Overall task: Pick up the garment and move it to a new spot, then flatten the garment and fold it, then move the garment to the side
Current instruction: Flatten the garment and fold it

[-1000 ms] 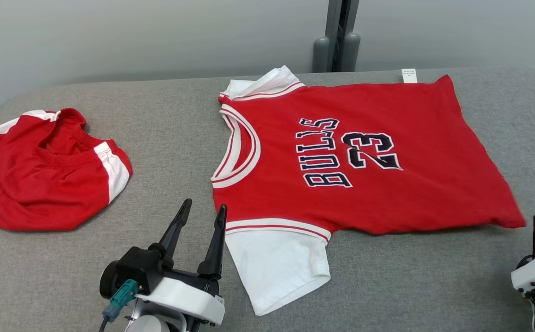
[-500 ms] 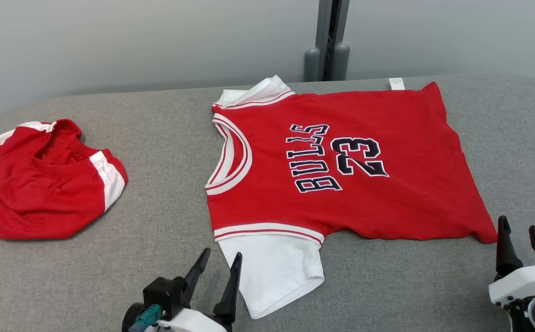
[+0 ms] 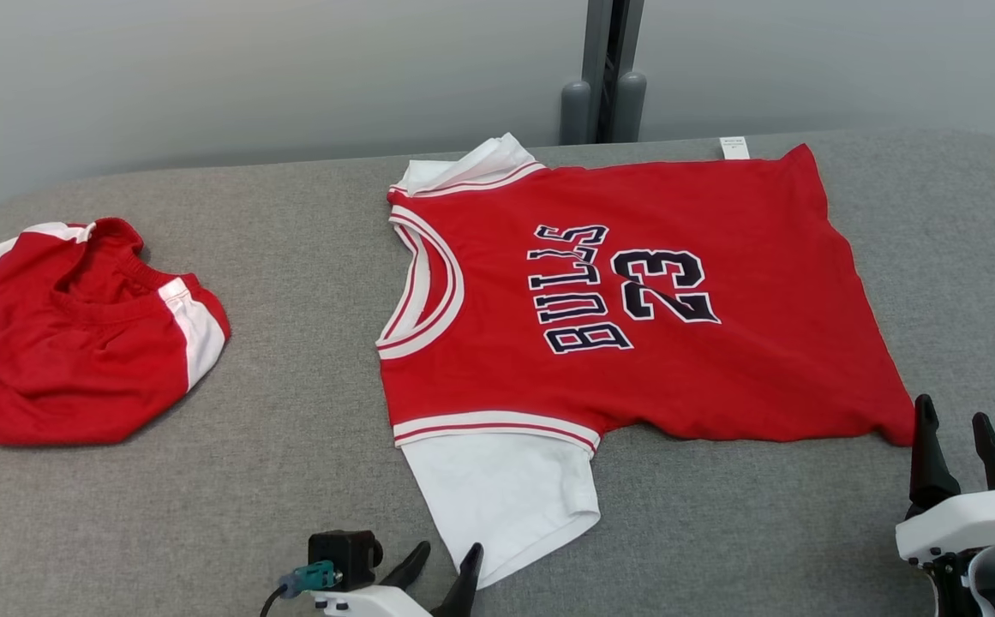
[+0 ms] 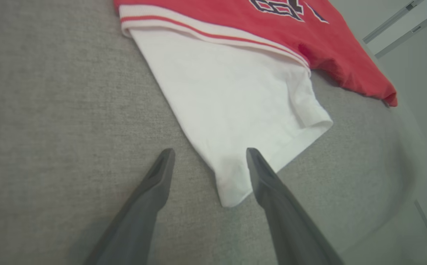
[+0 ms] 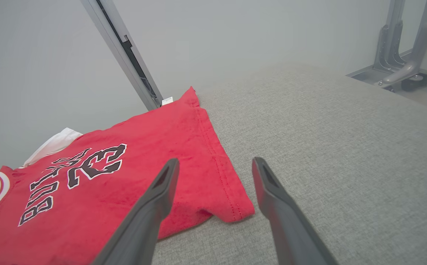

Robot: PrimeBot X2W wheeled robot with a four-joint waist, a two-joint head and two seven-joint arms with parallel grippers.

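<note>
Head view: a red jersey [image 3: 634,300] printed "BULLS 23" lies spread flat on the grey table [image 3: 291,257], right of the middle and reaching up to the far edge, neck toward the left edge. One white sleeve [image 3: 506,497] stretches toward the near edge; the other is bunched at the far edge. A small white label [image 3: 730,147] sticks out at the far edge by the hem. A second red garment [image 3: 68,334] sits crumpled at the left edge, well apart from the jersey. The left gripper [image 3: 450,550] is at the near edge by the sleeve's tip, and the right gripper [image 3: 953,413] is just beside the jersey's near hem corner — both with fingers parted and nothing between the pads.

Left wrist view: the two dark fingers stand spread, and the sleeve's near corner lies in the gap between them; whether either finger touches the cloth cannot be told.

Right wrist view: the fingers are spread here too, with the red hem corner lying between them on the table — contact cannot be told. A grey post rises behind the far edge.
</note>
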